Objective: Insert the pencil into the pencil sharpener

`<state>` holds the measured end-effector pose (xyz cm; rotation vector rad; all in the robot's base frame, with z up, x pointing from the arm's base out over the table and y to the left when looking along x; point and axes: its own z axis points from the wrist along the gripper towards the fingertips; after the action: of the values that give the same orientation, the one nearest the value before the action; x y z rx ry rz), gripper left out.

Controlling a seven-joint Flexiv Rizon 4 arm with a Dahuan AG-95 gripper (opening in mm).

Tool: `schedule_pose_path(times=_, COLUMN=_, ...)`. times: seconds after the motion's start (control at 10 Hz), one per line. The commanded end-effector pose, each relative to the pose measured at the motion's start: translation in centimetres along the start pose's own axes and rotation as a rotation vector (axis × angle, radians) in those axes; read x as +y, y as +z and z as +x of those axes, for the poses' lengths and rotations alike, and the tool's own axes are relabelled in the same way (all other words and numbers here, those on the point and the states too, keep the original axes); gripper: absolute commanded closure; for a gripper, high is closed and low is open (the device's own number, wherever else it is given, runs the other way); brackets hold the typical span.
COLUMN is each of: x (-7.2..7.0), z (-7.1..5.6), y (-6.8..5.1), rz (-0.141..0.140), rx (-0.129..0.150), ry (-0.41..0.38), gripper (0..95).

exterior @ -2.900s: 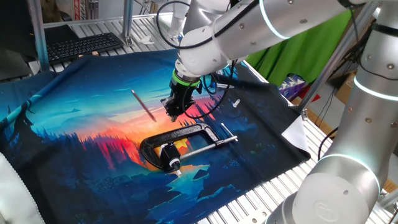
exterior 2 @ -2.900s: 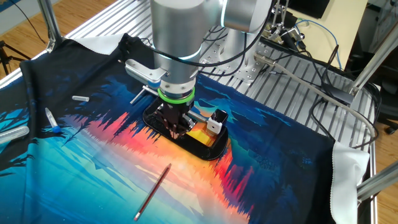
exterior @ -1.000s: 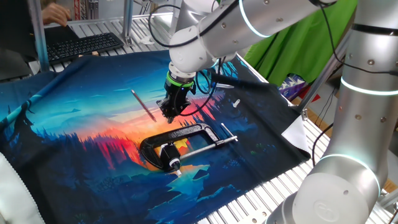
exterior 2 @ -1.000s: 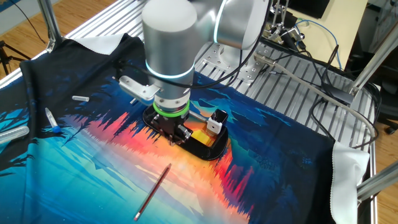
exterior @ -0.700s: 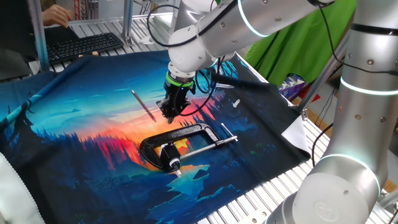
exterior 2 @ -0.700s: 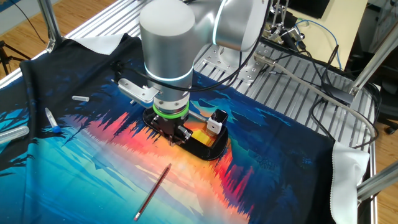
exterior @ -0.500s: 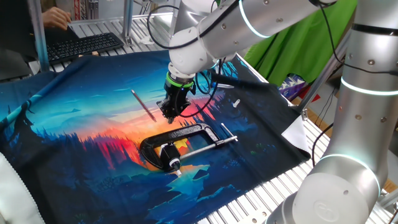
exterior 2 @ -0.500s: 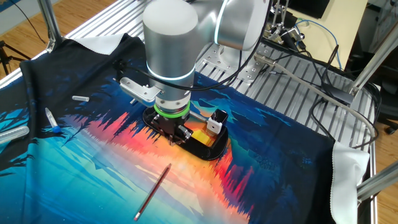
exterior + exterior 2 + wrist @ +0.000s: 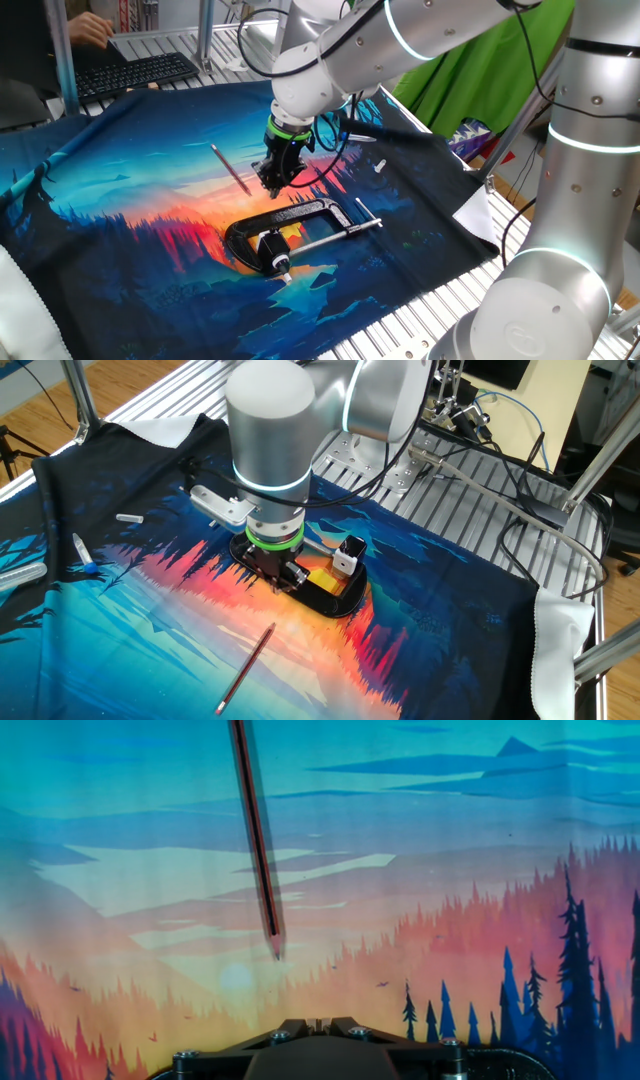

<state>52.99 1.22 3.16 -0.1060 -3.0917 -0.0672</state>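
The pencil (image 9: 230,168) lies flat on the printed cloth, left of my gripper (image 9: 273,186); it also shows in the other fixed view (image 9: 247,668). In the hand view the pencil (image 9: 257,830) runs from the top edge down to a tip just ahead of my gripper (image 9: 320,1022). The jaws are shut and empty, hovering low over the cloth. The black and white pencil sharpener (image 9: 288,234) (image 9: 325,573) sits inside a black C-clamp (image 9: 300,212), close in front of the gripper.
The C-clamp's silver screw rod (image 9: 335,232) sticks out to the right. A keyboard (image 9: 135,72) and a person's hand (image 9: 85,25) are at the back left. A blue-tipped pen (image 9: 84,556) and a small white piece (image 9: 130,517) lie on the cloth's far side.
Since 2.9 s ago the gripper has shifted slightly toward the pencil and tilted. Over the last second nothing has visibly moved.
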Motion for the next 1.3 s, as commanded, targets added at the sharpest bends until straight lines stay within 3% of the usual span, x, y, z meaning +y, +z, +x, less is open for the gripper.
schedule_pose_path(times=0.1, x=0.0, z=-0.1, y=0.0, rz=-0.006, rx=0.007, ry=0.0, gripper=95.0)
schedule_pose_path(times=0.5, x=0.2, z=-0.3, y=0.2, rz=-0.007, rx=-0.001, ry=-0.008, gripper=95.0)
schedule_pose_path(times=0.6, x=0.4, z=-0.5, y=0.3, rz=-0.008, rx=-0.002, ry=-0.004, gripper=76.0)
schedule_pose_path(times=1.3, x=2.1, z=-3.0, y=1.0, rz=-0.008, rx=-0.006, ry=0.001, gripper=76.0)
